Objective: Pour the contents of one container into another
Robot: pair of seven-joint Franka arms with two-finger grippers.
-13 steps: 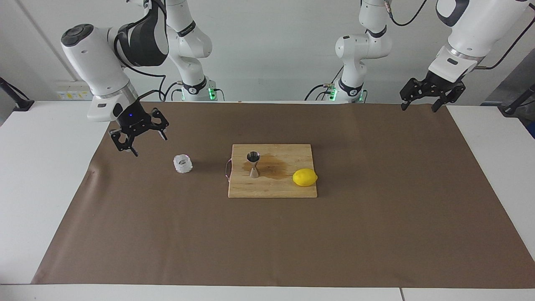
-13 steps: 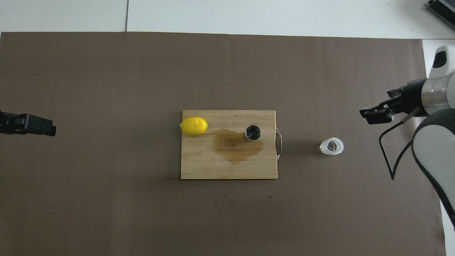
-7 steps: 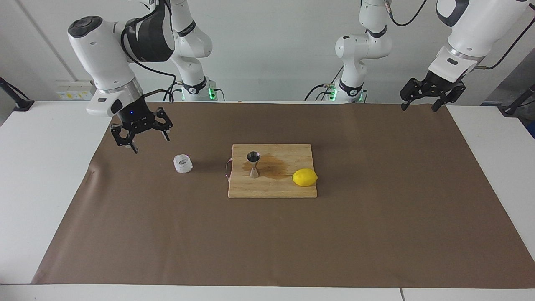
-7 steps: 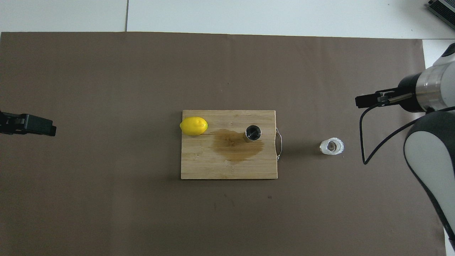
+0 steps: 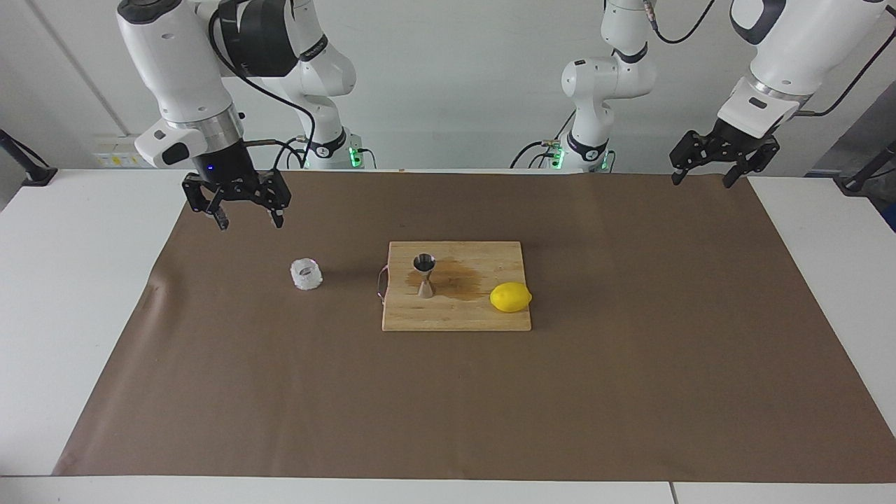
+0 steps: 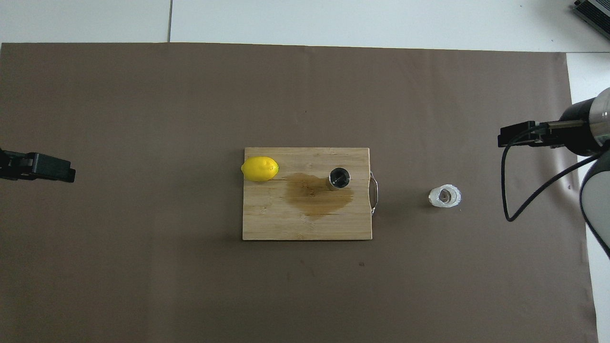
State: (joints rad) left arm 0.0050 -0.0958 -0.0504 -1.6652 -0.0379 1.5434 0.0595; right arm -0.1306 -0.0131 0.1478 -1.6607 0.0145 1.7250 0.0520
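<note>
The small frosted glass cup (image 5: 306,274) stands upright on the brown paper toward the right arm's end, also in the overhead view (image 6: 444,196). The steel hourglass jigger (image 5: 424,274) stands upright on the wooden board (image 5: 455,315), seen from above (image 6: 339,178) beside a brown wet stain. My right gripper (image 5: 250,222) hangs open and empty over the brown paper, raised and apart from the cup; its tip shows in the overhead view (image 6: 512,136). My left gripper (image 5: 701,180) waits open and empty over the paper's edge at the left arm's end.
A yellow lemon (image 5: 510,297) lies on the board's edge toward the left arm's end, also seen from above (image 6: 259,168). The board has a metal handle (image 6: 375,193) on its cup side. Brown paper (image 5: 630,392) covers the table.
My right gripper has risen and drawn away from the cup, turning to point straight down. The left arm, cup, jigger and lemon have not moved.
</note>
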